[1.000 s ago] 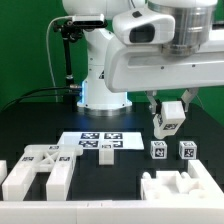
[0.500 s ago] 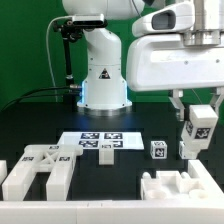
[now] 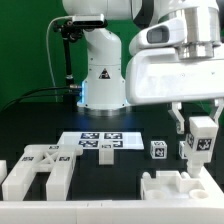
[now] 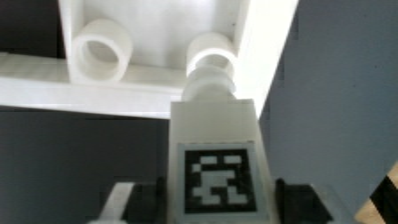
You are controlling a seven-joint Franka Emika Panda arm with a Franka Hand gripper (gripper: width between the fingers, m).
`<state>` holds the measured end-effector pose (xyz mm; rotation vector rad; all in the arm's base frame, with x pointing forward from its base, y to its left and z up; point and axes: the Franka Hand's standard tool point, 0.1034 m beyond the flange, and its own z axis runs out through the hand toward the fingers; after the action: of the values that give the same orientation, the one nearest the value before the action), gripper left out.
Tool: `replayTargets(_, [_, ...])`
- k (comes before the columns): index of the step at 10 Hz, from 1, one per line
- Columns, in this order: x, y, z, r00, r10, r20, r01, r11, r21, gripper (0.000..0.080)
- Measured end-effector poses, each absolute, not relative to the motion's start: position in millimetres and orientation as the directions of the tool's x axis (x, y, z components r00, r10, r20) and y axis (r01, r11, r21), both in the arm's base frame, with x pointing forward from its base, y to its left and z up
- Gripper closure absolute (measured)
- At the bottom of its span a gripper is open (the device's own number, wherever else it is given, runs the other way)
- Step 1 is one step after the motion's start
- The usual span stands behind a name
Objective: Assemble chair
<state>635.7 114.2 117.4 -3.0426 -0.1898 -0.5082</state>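
Transport step: 1 leg bar [image 3: 202, 138] is clamped between the fingers [image 4: 121, 204] and hangs above the bench [image 3: 120, 170] at the exterior view's right, over the near notched chair block [image 3: 180, 188]. Its long axis stands about upright, tagged face toward the exterior camera, lower end pointing at the block. Next move, by judgement: align the bar with a socket, then lower it straight.

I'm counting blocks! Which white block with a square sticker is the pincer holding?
The tall block at the exterior view's right, clamped in the pincer; the small cube beside it sits on the table, untouched.
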Motion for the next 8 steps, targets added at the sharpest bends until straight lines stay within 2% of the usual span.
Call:
replayTargets(2, [640, 117, 104.4, 0.93, 0.109, 0.351, 0.129, -0.991, -0.033, 0.0515])
replayTargets(8, [642, 122, 87.3, 0.915, 0.111, 0.388, 0.135, -0.99, -0.036, 0.0515])
